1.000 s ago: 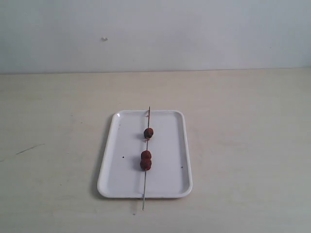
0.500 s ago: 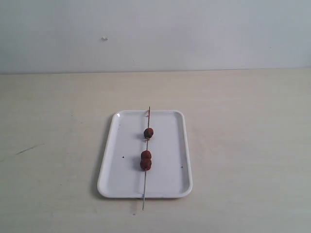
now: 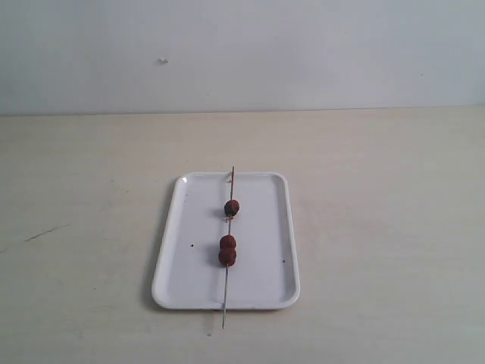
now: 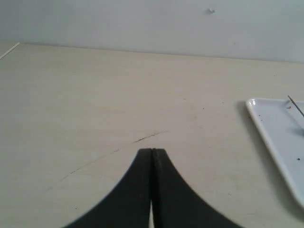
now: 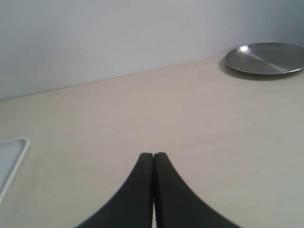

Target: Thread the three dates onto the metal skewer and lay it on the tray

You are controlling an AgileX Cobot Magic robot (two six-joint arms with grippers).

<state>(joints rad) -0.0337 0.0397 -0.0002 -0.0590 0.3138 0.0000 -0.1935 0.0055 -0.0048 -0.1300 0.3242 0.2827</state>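
The white tray lies in the middle of the table in the exterior view. The metal skewer rests lengthwise across it, its near end sticking out past the front rim. All three dates sit on the skewer: one further back, two touching each other nearer the front. Neither arm shows in the exterior view. My left gripper is shut with nothing in it, over bare table, with the tray's corner and the skewer tip off to one side. My right gripper is shut and holds nothing; the tray edge shows beside it.
A round metal plate lies near the wall in the right wrist view. A dark scratch marks the table left of the tray. A white wall backs the table.
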